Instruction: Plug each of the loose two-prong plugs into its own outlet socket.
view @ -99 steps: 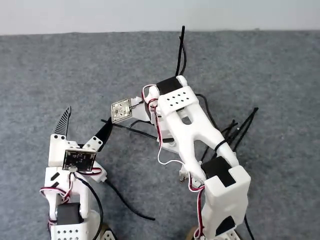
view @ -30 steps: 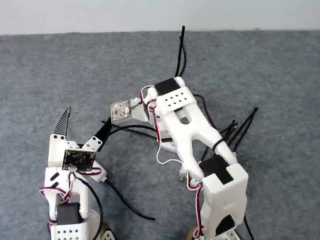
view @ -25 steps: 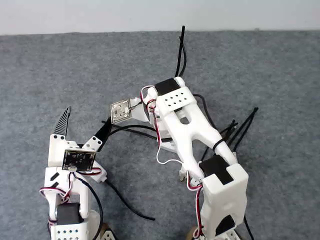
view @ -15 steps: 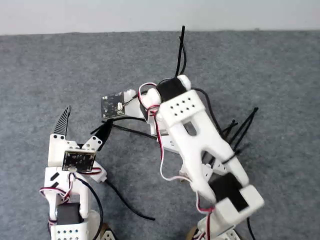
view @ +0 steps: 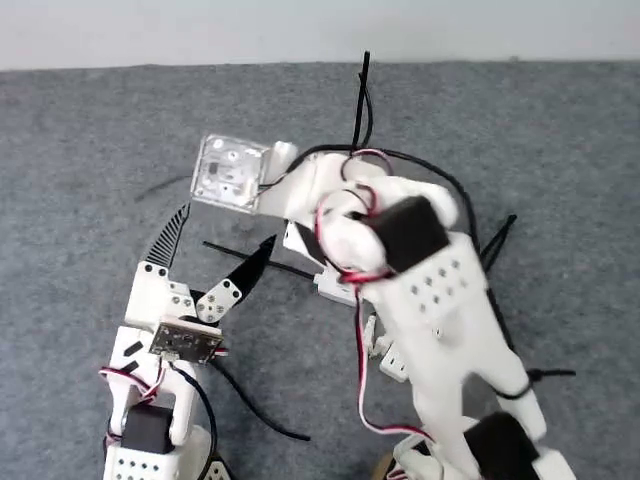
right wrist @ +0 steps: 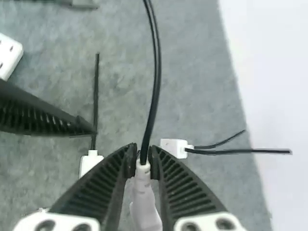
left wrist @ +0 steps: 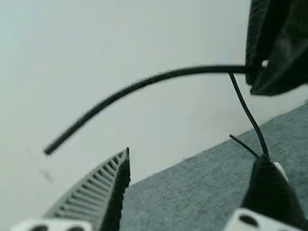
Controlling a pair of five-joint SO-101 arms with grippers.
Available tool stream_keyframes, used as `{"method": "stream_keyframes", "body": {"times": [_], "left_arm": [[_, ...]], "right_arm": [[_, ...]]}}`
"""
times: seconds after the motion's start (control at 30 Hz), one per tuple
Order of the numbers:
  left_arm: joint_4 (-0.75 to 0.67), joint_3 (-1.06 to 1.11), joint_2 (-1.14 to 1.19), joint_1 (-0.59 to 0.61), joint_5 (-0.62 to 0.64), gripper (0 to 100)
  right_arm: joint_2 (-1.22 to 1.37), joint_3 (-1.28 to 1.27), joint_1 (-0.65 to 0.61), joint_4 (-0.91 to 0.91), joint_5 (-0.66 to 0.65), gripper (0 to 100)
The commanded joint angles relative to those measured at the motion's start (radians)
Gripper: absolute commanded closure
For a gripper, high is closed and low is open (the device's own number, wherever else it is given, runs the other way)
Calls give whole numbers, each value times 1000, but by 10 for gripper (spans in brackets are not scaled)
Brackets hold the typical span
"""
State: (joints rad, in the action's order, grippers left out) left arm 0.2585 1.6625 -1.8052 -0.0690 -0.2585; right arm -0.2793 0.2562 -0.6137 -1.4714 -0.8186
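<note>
Hauling a plug up by its lead is where I'd expect trouble. The grey carpet (view: 90,130) is strewn with tangled black cords (view: 470,262), and the right arm (view: 440,300) could drag a neighbouring lead along or snag one on its own wiring. The left arm (view: 150,400) sits close by, so the two could knock together. The grip is at the cord end of the held plug (right wrist: 142,202), so my guess is it could swivel, and its prongs are hidden.

The right arm is reared up over the middle with its wrist turned to the far left. The right gripper (right wrist: 139,156) is pressed together on that white plug, held off the carpet, with its cord (right wrist: 155,72) running away from the jaws. The left arm is raised at the near left. The left gripper (left wrist: 195,159) is spread wide with nothing in it, pointing far and right.

Two loose plugs (right wrist: 174,147) lie on the carpet below, and a small white piece (view: 335,287) lies mid-table; I can't tell whether that one is a socket
</note>
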Motion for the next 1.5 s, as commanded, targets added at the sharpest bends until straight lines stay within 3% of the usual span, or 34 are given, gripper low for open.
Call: {"method": "stream_keyframes", "body": {"times": [0.0, 0.27, 0.5, 0.87, 1.0, 1.23, 1.47], "left_arm": [[78, -44, -14, -20, -12, 670], [103, 10, -14, 14, -14, 690], [98, 13, -14, 26, 43, 838], [123, 21, -11, 8, 54, 857], [149, 21, -11, 8, 54, 990], [238, 21, -11, 28, 51, 988], [241, 21, -9, 64, 57, 988]], "right_arm": [[-81, 152, -8, -70, 51, 991], [-90, 152, -87, -142, 91, 991], [-79, 124, -90, -168, 92, 991], [-81, 83, -91, -136, 157, 991], [-81, 83, -91, -130, 181, 991], [-77, 83, -88, -130, 175, 990], [12, 83, -87, -94, 175, 990]]}}
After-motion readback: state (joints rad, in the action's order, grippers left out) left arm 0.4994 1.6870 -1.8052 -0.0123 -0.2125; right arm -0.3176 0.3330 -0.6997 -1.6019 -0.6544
